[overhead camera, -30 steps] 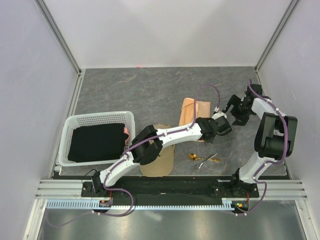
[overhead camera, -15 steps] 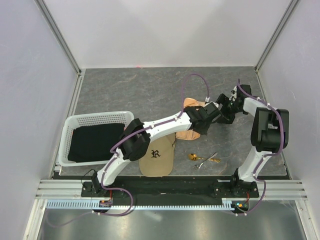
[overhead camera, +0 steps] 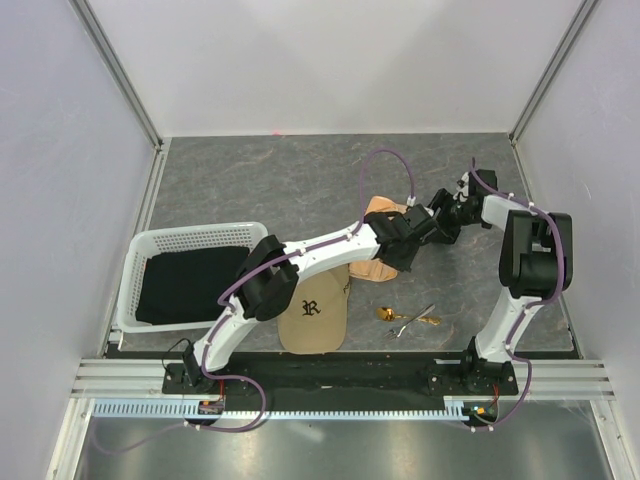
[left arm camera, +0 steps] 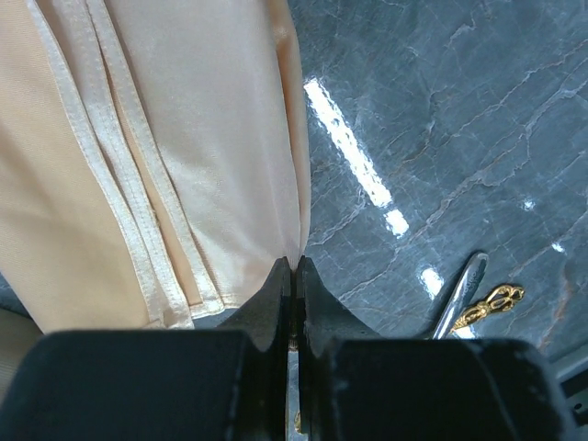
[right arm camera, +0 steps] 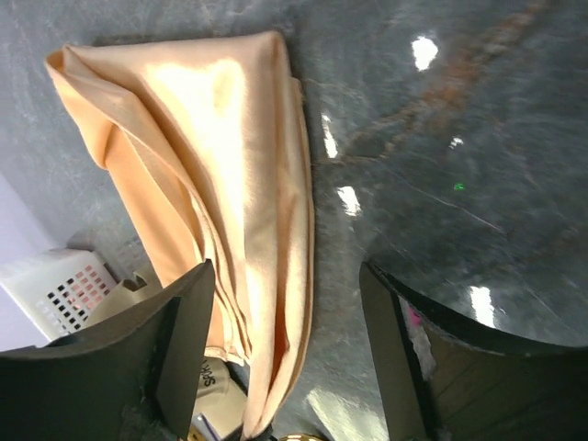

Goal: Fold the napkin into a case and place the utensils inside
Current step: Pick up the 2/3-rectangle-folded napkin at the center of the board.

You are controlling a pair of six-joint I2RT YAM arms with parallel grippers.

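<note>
Three pale walls [overhead camera: 330, 60] framed in aluminium close in a grey marbled table [overhead camera: 280, 180]. At its left, a white basket [overhead camera: 190, 232] holds a black cloth [overhead camera: 195, 285]. A tan cap [overhead camera: 313, 310] lies by the near edge, partly under the left arm. Just beyond it lies the folded napkin [left arm camera: 184, 138], its edge pinched in the left gripper [left arm camera: 294, 266]. The utensils [overhead camera: 408, 318] lie right of the cap, apart from the napkin. The right gripper [right arm camera: 285, 276] hovers spread by the napkin's right side
</note>
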